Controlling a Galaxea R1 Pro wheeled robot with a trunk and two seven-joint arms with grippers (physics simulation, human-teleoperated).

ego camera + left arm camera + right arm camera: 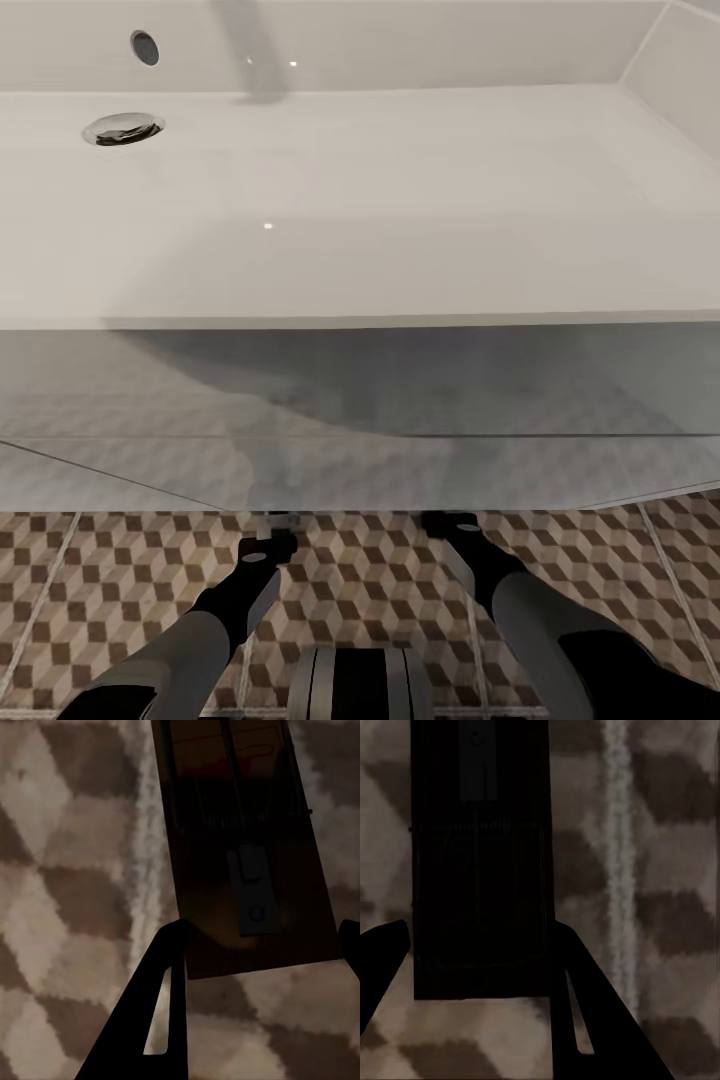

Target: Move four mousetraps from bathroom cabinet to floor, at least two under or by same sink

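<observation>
In the left wrist view a brown wooden mousetrap (240, 847) with dark metal parts sits between the fingers of my left gripper (262, 934), whose pads touch its two long edges just above the cube-pattern bathroom floor (67, 870). In the right wrist view a second, shadowed mousetrap (480, 870) is held the same way in my right gripper (480, 934), beside a pale grout line (616, 870). The head view looks down on the white sink (360, 200). Both forearms (250, 575) (475, 555) reach under the sink's vanity, which hides the gripper tips. The cabinet is out of view.
The sink's drain (122, 128) is at the back left and the round overflow hole (255, 60) is behind it. The vanity's glossy front (360, 400) overhangs the tiled floor (360, 590). My base (360, 685) stands close below.
</observation>
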